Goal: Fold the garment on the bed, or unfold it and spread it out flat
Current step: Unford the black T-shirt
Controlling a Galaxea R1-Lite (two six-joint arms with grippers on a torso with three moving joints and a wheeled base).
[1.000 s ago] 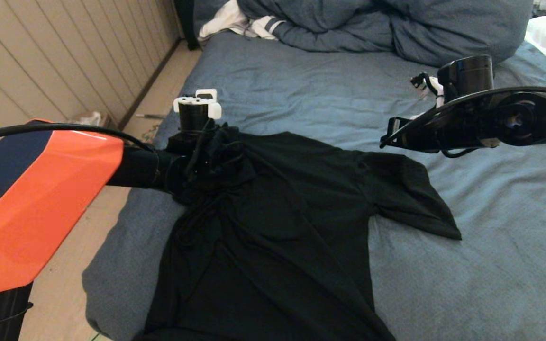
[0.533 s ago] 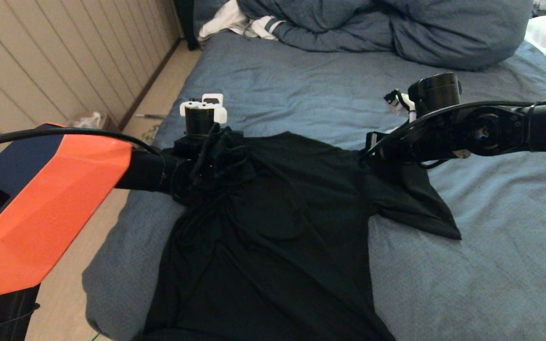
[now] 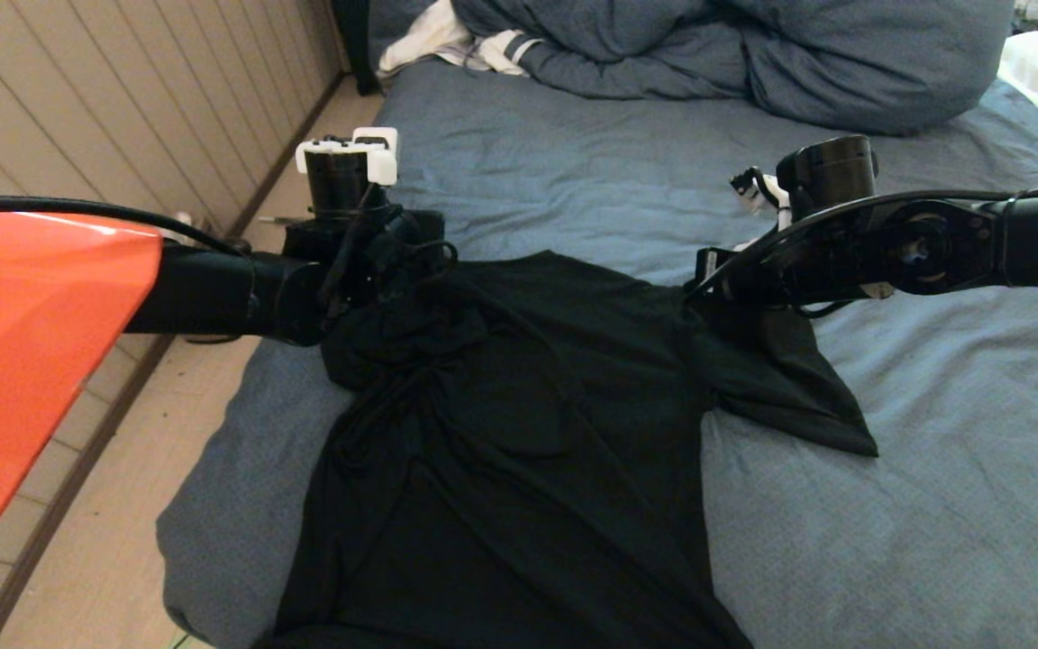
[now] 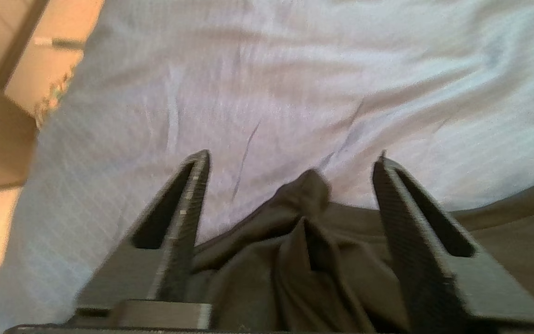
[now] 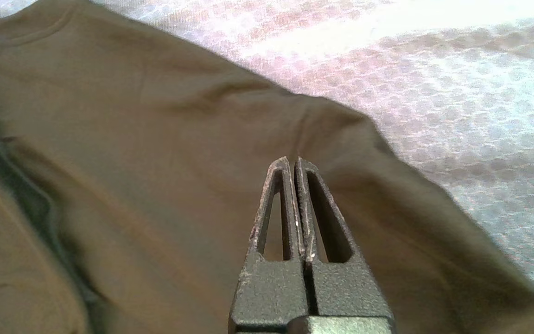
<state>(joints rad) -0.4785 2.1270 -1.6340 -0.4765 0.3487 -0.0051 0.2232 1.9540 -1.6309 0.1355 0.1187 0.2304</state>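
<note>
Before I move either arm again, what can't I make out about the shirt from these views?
- Black short-sleeved T-shirt: hem cut off by the head view's bottom edge.
- Its left sleeve: bunched folds under the left gripper, shape unreadable.
- Whether the shut right gripper touches the cloth: cannot tell.
- Printed side: not visible.

The garment (image 3: 519,433) lies on the bed (image 3: 915,505), with the duvet (image 3: 753,54) behind it.

garment's (image 3: 519,433) hem cut off at head view's lower edge, left sleeve bunched under left arm (image 3: 240,293)
</note>
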